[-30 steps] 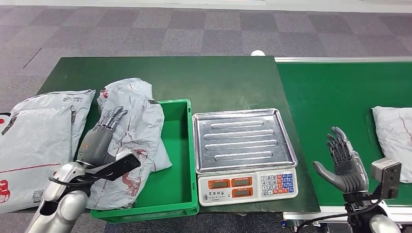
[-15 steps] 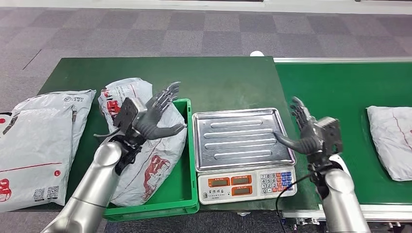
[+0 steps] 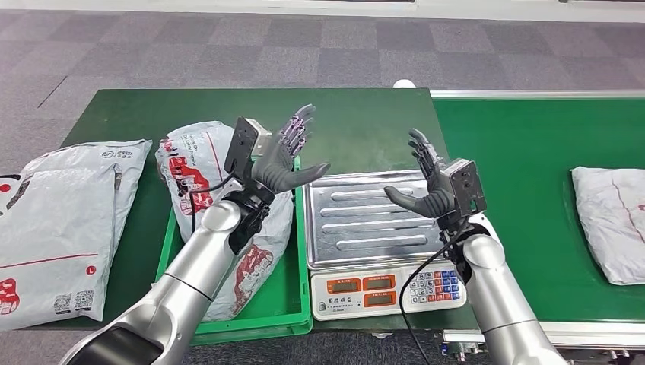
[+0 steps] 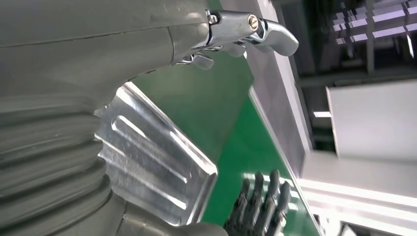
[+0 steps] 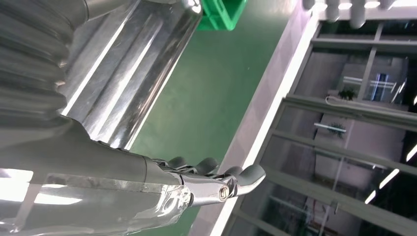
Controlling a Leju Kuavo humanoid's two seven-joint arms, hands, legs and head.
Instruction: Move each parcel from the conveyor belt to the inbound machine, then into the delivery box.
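Parcel [image 3: 228,228] lies in the bin; both empty hands have risen.

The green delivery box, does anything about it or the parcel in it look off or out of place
Yes. The parcel in the green box does not lie flat: it slants, its upper end spilling over the box's far rim onto the table. Both hands, left and right, are open and empty.
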